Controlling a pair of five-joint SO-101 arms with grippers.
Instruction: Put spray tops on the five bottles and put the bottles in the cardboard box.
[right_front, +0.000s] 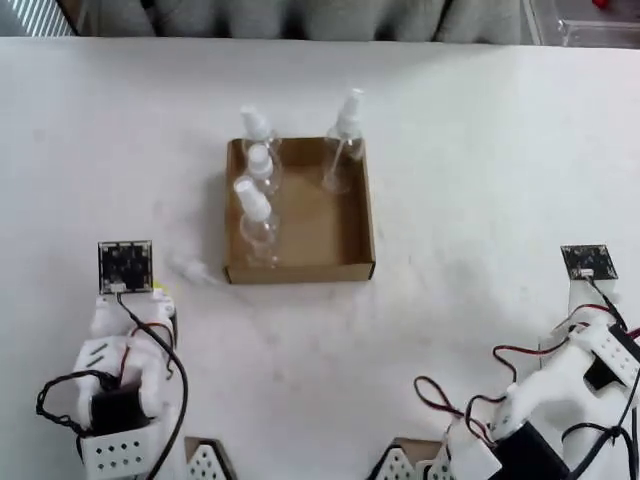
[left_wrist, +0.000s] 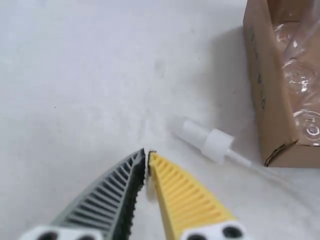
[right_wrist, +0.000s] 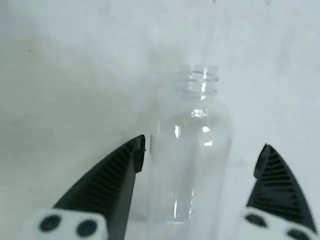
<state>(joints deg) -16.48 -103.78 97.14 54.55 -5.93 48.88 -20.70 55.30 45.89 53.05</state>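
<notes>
A cardboard box (right_front: 300, 270) stands mid-table with several clear bottles in it, each with a white spray top (right_front: 252, 198). One loose spray top (left_wrist: 210, 142) lies on the table beside the box wall (left_wrist: 260, 75), a little ahead of my left gripper (left_wrist: 147, 156). That gripper is shut with nothing in it. A clear uncapped bottle (right_wrist: 197, 130) sits between the fingers of my open right gripper (right_wrist: 202, 147), threaded neck pointing away; the fingers stand apart from it. In the high view the loose top (right_front: 190, 268) lies left of the box.
The left arm (right_front: 125, 340) sits at the near left and the right arm (right_front: 570, 380) at the near right, both with trailing cables. The white table stretches bare around the box.
</notes>
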